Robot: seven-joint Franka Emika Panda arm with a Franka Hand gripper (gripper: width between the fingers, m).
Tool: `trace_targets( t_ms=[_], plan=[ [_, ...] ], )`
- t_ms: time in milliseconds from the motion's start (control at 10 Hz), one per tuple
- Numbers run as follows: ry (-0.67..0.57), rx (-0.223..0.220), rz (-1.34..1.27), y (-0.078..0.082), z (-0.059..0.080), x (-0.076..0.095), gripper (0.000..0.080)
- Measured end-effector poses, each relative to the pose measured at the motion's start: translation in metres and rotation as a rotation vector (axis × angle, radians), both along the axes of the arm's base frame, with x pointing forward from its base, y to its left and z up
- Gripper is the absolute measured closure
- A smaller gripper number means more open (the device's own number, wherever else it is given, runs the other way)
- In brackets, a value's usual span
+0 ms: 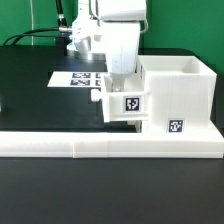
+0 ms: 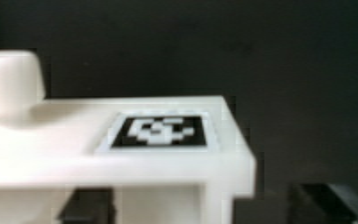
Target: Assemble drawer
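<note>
Item: drawer, white plastic, in two visible parts: a large open-topped shell (image 1: pixel 180 95) standing on the long low white rail (image 1: pixel 110 143), tag on its front face, and a smaller tagged box (image 1: pixel 125 103) set partly into the shell's side toward the exterior view's left. The claw (image 1: pixel 118 72) hangs directly over the smaller box with its fingers spread, not pinching. The marker board (image 1: pixel 78 77) lies flat just behind; the wrist view shows the box's tag (image 2: pixel 162 132) close and blurred.
</note>
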State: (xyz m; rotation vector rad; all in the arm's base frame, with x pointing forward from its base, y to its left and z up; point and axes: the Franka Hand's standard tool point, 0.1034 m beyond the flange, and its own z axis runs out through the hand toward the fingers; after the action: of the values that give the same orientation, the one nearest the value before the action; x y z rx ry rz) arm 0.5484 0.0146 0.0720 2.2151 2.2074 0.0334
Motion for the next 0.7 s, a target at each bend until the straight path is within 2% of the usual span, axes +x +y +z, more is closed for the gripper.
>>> trace_targets(
  t_ms=[100, 200, 400, 600, 700],
  plan=[
    [0.003, -0.010, 0.001, -0.002, 0.009, 0.001, 0.0205],
    [0.003, -0.019, 0.001, -0.004, 0.018, 0.002, 0.0167],
    [-0.004, -0.039, 0.028, -0.018, 0.036, 0.001, 0.0153],
    [0.005, -0.048, 0.070, -0.038, 0.038, -0.003, 0.0151],
    [0.007, -0.045, 0.069, -0.035, 0.037, -0.003, 0.0151]
  ],
)
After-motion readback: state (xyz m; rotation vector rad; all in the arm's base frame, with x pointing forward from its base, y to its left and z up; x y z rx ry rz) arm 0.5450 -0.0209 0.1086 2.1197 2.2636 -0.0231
